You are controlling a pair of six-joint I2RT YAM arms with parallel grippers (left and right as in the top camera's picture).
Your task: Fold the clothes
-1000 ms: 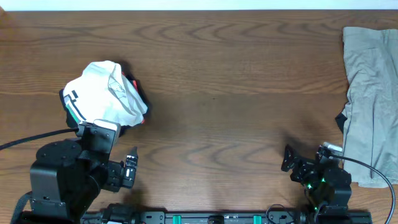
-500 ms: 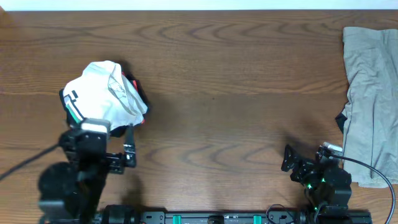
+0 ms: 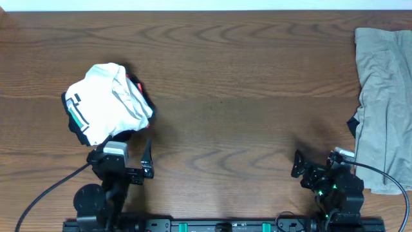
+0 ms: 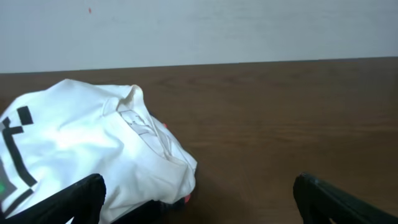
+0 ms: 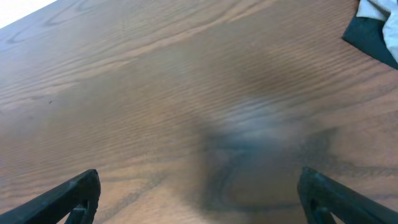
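The white T-shirt with dark-green stripe marks lies in a crumpled bundle at the left of the table. Black shorts with a red trim peek out from under it. The shirt also shows in the left wrist view. My left gripper is open and empty, just in front of the bundle; in its wrist view the left finger sits by the shirt's near edge. The khaki-grey garment lies spread at the far right. My right gripper is open and empty over bare wood.
A dark piece of cloth sticks out from the khaki garment's left edge and shows at the top right of the right wrist view. The brown wooden table stretches between the two piles.
My left arm has come down lower and shifted right. The bundle and the right arm have not moved.
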